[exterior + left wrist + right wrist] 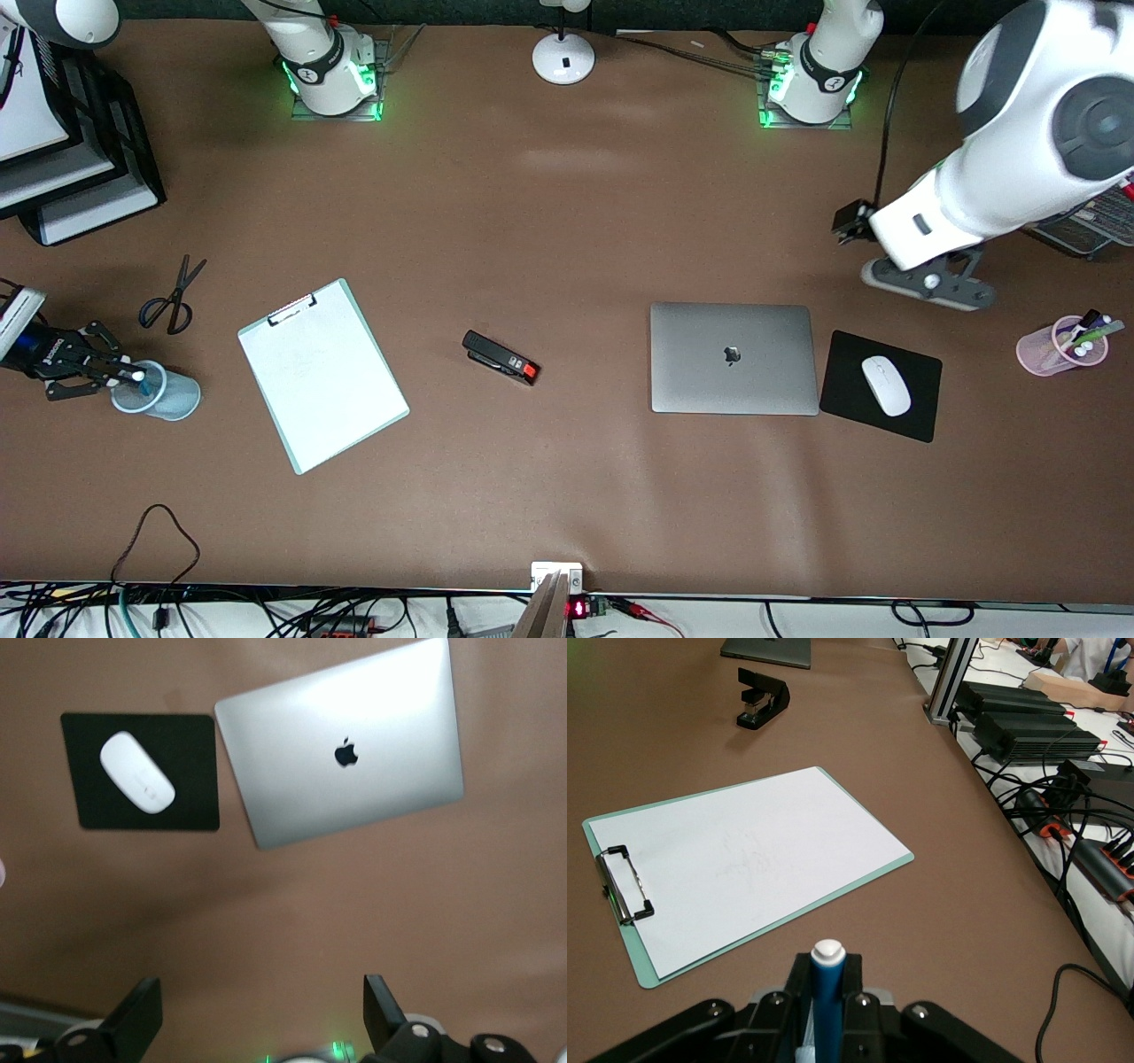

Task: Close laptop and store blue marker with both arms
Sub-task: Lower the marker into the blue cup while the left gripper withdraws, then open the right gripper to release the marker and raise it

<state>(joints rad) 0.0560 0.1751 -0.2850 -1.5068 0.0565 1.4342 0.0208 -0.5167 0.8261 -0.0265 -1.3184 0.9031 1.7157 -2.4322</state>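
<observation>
The laptop (732, 357) (341, 753) lies closed and flat on the table, silver lid up with the dark apple logo showing. My left gripper (930, 283) (257, 1019) hangs open over bare table beside the mouse pad, apart from the laptop, with nothing between its fingers (133, 1019). At the right arm's end of the table my right gripper (120, 372) (828, 992) is shut on the blue marker (139, 377) (827, 979). The marker stands white tip up over the mouth of a pale blue cup (164, 394).
A clipboard with white paper (323, 372) (744, 859) and a black stapler (500, 357) (762, 698) lie between cup and laptop, and scissors lie behind the cup. A white mouse (886, 385) sits on a black mouse pad (842, 399). A pink pen cup (1060, 346) stands at the left arm's end. Cables run along the front edge.
</observation>
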